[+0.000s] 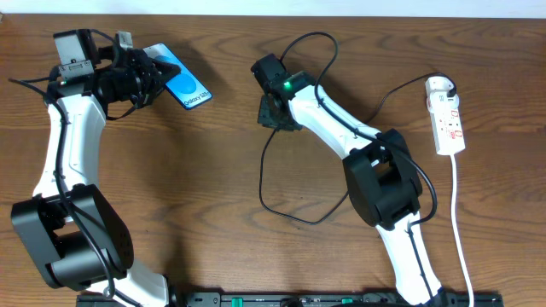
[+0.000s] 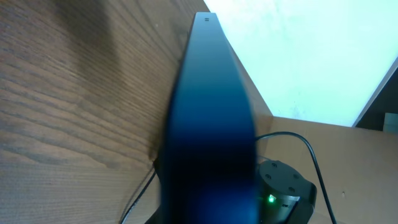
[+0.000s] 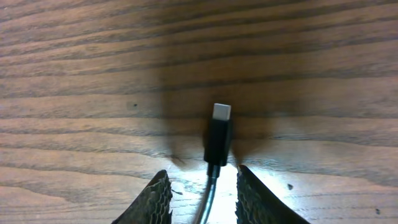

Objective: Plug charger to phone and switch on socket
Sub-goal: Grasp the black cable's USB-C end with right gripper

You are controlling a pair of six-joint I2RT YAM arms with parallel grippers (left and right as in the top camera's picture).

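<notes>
Straddling the plug tip of the charger (image 3: pixel 217 140) at frame centre, the right gripper (image 3: pixel 204 177) has its jaws apart. The left gripper (image 1: pixel 152 75) clamps the phone (image 1: pixel 186 87) at upper left. Grasping looks underway; next, pinch the plug and aim it at the phone's port.

The phone (image 2: pixel 208 124) is blurred and cut off by the lower edge. The charger (image 3: pixel 217 140) is cut off between the fingers (image 3: pixel 155 202) of the right gripper (image 3: pixel 203 185). The socket (image 1: pixel 447 115) switch is too small to be read.
</notes>
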